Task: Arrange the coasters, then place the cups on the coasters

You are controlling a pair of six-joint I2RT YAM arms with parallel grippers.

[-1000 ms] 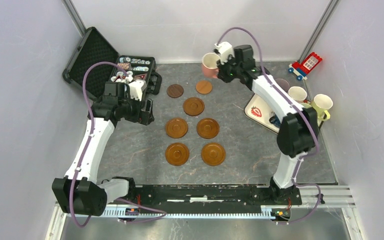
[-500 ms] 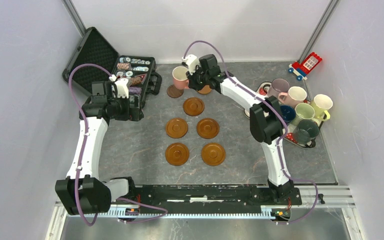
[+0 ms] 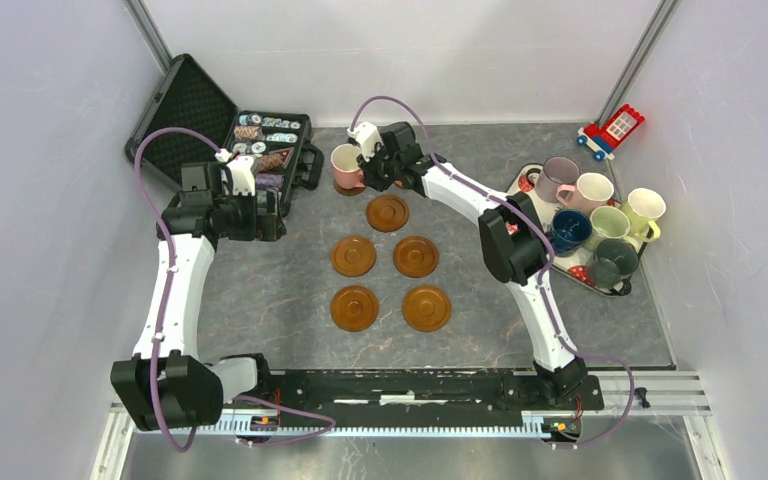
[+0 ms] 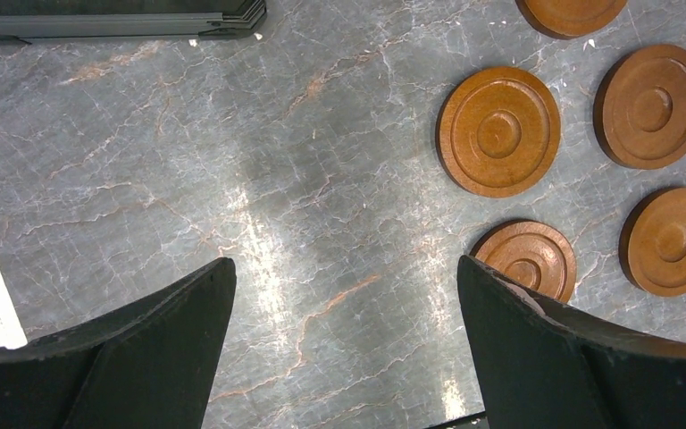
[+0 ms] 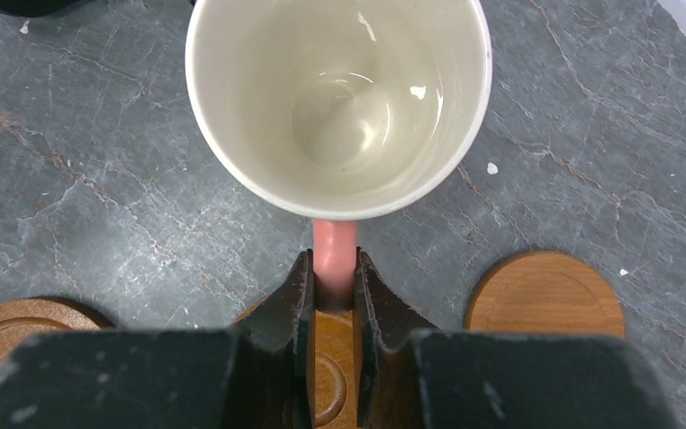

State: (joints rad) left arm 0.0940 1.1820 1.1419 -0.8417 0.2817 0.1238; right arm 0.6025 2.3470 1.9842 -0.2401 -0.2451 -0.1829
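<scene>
My right gripper [image 5: 334,268] is shut on the handle of the pink cup [image 5: 338,98], which hangs upright at the back left of the coaster group [image 3: 345,166]. A dark coaster [image 3: 350,192] peeks out under it; I cannot tell if they touch. Several brown coasters [image 3: 388,212] lie in rows in mid-table. A lighter one [image 5: 545,295] sits to the gripper's right. The other cups [image 3: 593,188] stand on the strawberry-print tray [image 3: 523,180] at the right. My left gripper [image 4: 344,268] hangs open and empty over bare table, left of the coasters [image 4: 498,131].
An open black case [image 3: 260,140] of small parts lies at the back left, close behind my left gripper [image 3: 260,212]. A toy house [image 3: 615,128] sits at the back right corner. White walls close in the back and both sides.
My right arm has swung left with the pink cup, from the back centre to over the back-left coaster. My left arm drew back to the left, towards the case.
</scene>
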